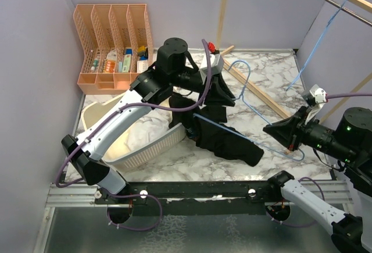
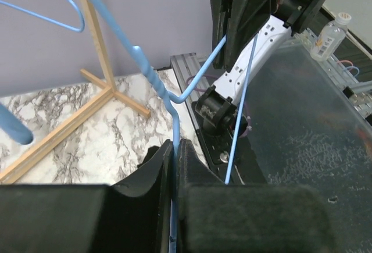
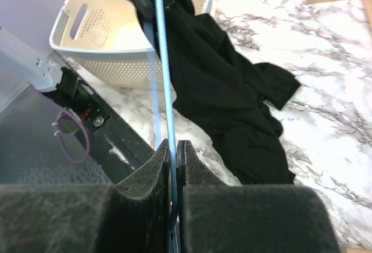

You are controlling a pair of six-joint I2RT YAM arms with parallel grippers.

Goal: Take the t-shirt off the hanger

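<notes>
A blue wire hanger is held between both grippers above the marble table. My left gripper is shut on the wire just below the hook's twisted neck. My right gripper is shut on the hanger's far end. The black t-shirt lies crumpled on the table below the hanger, its upper end by the basket rim and my left gripper. In the right wrist view the shirt spreads under the wire. I cannot tell whether any of the shirt still hangs on the wire.
A white laundry basket lies on the left, touching the shirt. An orange file organiser stands at the back left. A wooden rack base crosses the table, and a second blue hanger hangs from its rail at the right.
</notes>
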